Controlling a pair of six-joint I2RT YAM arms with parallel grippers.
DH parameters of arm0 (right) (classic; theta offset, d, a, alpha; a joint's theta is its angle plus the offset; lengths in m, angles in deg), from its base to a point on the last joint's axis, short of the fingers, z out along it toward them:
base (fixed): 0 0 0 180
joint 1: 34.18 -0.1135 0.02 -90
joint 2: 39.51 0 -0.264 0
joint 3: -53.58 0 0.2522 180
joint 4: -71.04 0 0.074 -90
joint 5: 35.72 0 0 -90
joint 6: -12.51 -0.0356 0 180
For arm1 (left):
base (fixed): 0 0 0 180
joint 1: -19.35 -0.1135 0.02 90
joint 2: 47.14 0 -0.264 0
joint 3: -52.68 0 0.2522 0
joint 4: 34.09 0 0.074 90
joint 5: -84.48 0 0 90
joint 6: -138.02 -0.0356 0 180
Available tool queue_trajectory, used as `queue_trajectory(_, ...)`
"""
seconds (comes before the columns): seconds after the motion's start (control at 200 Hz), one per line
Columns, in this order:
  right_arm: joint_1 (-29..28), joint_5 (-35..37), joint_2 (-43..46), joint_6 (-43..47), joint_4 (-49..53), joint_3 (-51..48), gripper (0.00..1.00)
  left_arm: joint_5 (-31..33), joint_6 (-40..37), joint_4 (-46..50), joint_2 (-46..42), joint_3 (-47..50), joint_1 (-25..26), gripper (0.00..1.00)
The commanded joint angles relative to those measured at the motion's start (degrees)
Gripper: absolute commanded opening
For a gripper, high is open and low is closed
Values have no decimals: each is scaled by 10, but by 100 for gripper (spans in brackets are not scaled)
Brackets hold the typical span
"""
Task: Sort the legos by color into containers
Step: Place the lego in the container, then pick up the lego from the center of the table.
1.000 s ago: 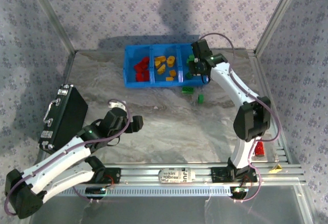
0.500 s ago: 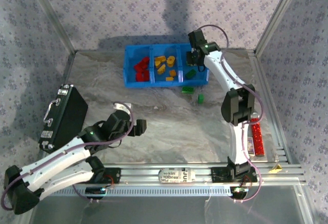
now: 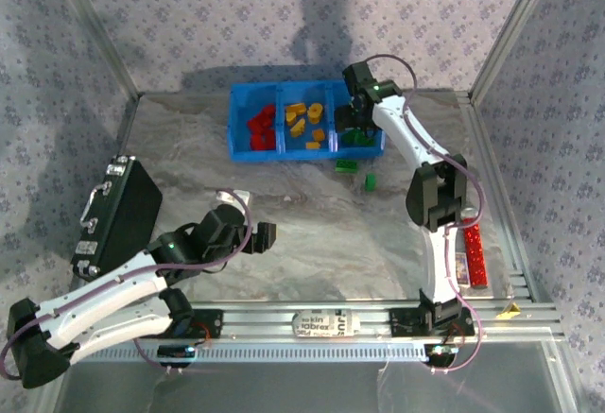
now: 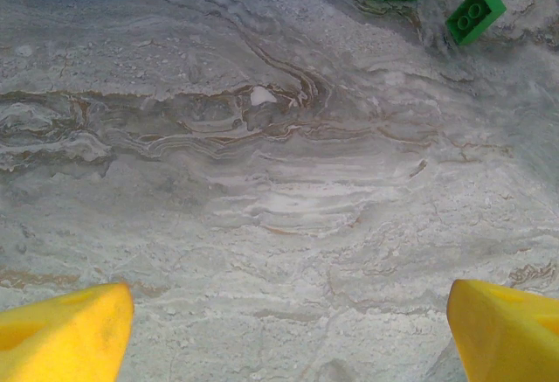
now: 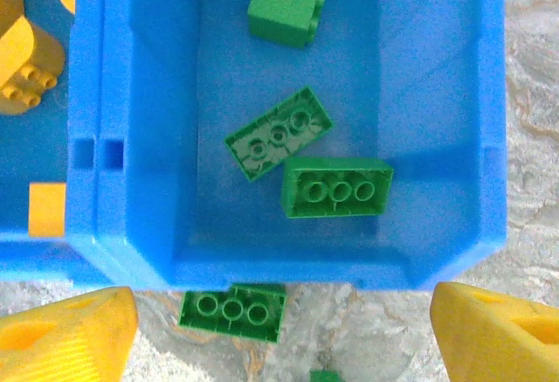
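Blue bin point(image 3: 284, 155): is sitting at the far middle of the table point(image 3: 321, 229), its long axis running left to right, with three compartments in a row.
Left compartment: is holding the red bricks point(image 3: 259, 127).
Middle compartment: is holding the orange-yellow bricks point(image 3: 302, 120).
Right compartment: is holding green bricks. One oblong brick point(image 5: 279, 133) is lying diagonally. A second oblong brick point(image 5: 337, 187) is lying just beside it, with its long axis along the bin's near wall. A squarer brick point(image 5: 281, 4) is resting farther back.
Loose oblong green brick point(image 5: 231, 312): is lying on the table outside the bin, close against the near wall, with its long axis parallel to that wall.
Loose small green brick point(image 4: 476, 13): is lying near the oblong one, turned diagonally.
Right gripper point(image 5: 281, 334): is hovering over the near edge of the right compartment, its fingers spread wide with nothing between them.
Left gripper point(image 4: 284, 338): is hanging over bare table, well short of the bin and pointing toward it, its fingers wide apart and empty.
Black case point(image 3: 118, 215): is lying at the table's left side.
Red strip point(image 3: 475, 254): is lying at the right edge, lengthwise front to back.
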Motion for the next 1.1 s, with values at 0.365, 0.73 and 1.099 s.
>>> queue_trajectory(0.365, 7, 11, 128, -20, -56, -223, 61, 1, -6, -45, 5, 13, 12, 93)
queue_trajectory(0.73, 6, -6, 138, -30, -105, -321, 58, -21, -22, -75, 9, 21, 12, 93)
queue_trajectory(1.099, -1, -11, 135, -47, -141, -387, 54, -24, -22, -82, 5, 27, 12, 93)
